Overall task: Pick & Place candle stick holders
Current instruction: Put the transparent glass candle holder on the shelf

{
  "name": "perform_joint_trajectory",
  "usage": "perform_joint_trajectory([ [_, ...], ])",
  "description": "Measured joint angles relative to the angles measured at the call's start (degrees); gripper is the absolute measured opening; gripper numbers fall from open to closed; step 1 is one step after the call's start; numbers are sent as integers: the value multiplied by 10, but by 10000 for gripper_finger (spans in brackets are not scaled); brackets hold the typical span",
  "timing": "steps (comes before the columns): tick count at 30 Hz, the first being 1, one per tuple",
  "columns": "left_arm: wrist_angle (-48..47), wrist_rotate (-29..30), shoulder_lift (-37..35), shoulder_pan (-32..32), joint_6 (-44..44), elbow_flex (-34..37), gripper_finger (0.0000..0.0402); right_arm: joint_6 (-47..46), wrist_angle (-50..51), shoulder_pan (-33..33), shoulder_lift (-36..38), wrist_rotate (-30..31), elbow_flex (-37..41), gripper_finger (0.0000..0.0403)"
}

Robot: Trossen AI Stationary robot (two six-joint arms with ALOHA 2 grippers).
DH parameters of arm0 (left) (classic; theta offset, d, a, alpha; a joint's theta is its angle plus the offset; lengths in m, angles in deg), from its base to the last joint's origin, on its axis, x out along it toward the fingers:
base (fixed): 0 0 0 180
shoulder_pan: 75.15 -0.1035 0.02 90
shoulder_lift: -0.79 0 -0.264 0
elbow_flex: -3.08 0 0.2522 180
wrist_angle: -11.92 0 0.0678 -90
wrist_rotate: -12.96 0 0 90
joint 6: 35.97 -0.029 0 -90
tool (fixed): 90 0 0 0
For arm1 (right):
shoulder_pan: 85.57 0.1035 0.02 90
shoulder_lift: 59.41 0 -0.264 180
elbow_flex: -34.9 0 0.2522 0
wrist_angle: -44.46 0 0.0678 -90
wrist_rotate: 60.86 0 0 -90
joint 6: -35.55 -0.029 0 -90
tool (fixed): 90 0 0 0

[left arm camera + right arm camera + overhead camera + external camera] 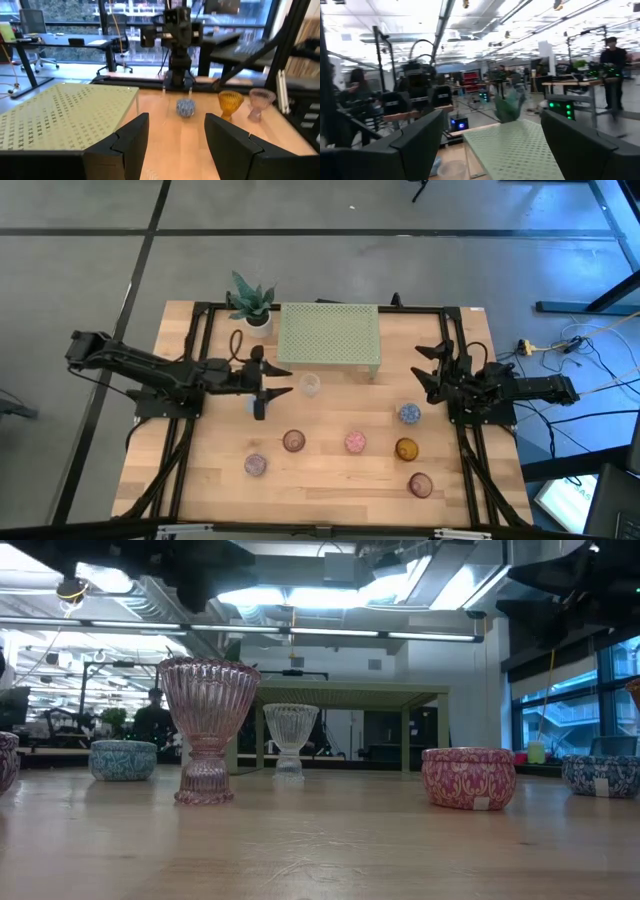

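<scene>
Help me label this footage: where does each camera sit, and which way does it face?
High: overhead, straight down on the table; both arms show.
Low: table height, level past a pink holder; both grippers show at the top.
Left wrist: over the green stand; own open fingers.
Right wrist: own open fingers.
Both wrists share the stand.

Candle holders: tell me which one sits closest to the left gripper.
The clear glass holder, just in front of the green stand, beside the left gripper; the coloured ones sit farther off.

no text, label, brand, number or sign can be read anywhere here.
</scene>
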Motion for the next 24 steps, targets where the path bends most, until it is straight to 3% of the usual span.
perform_joint_trajectory([
  [5, -56, 0, 43, 0, -6, -43, 189, 2, 1, 0, 0, 1, 0, 337],
  [13, -227, -2, 114, 0, -1, -136, 189, -6, 1, 0, 0, -11, 0, 337],
  [24, -244, -81, 209, -41, -1, -175, 189, -68, -58, 0, -14, -124, -18, 337],
])
